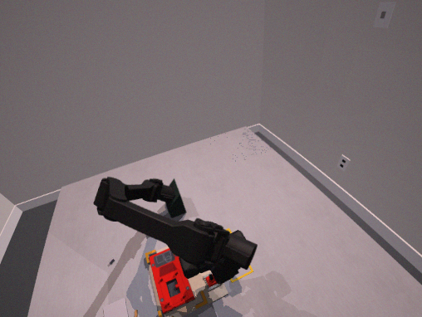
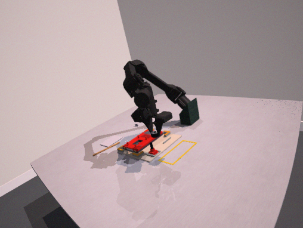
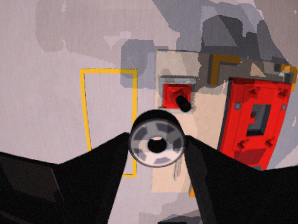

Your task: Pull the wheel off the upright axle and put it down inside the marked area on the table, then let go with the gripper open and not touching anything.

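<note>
— What's the room like?
— A pale grey table [image 2: 226,167] against plain grey walls, with a yellow outline [image 2: 178,152] marked on it.
— And the gripper [image 3: 156,141]?
— Half closed on the wheel [image 3: 156,140], held above the axle [image 3: 181,102]; the outline sits at nine o'clock in the wrist view.

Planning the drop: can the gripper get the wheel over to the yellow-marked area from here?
Probably yes. The gripper holds the wheel clear of the axle, and nothing stands between it and the marked area.
</note>
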Motion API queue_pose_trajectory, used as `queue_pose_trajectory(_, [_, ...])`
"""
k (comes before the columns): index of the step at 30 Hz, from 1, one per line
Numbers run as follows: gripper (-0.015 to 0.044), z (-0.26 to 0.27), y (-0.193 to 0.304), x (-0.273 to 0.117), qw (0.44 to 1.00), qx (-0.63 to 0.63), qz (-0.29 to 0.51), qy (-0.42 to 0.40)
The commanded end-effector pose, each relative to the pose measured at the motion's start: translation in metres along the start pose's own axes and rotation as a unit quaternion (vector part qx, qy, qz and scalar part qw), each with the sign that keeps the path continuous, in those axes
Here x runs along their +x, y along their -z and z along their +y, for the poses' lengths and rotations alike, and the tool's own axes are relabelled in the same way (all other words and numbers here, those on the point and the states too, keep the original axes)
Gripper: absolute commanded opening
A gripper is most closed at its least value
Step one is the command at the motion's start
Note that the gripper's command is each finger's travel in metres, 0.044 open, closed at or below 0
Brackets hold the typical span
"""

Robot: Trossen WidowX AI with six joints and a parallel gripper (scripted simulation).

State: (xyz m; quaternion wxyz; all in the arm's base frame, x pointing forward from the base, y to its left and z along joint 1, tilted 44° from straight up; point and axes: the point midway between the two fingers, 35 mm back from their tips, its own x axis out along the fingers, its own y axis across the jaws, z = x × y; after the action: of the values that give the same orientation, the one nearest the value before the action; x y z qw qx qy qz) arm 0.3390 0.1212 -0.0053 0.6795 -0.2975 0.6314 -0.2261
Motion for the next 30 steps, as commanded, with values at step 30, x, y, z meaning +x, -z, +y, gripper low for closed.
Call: queue_pose_trajectory(30, [0.0,0.07,0.046,0.061,1.0,-0.002,0.001,-0.001])
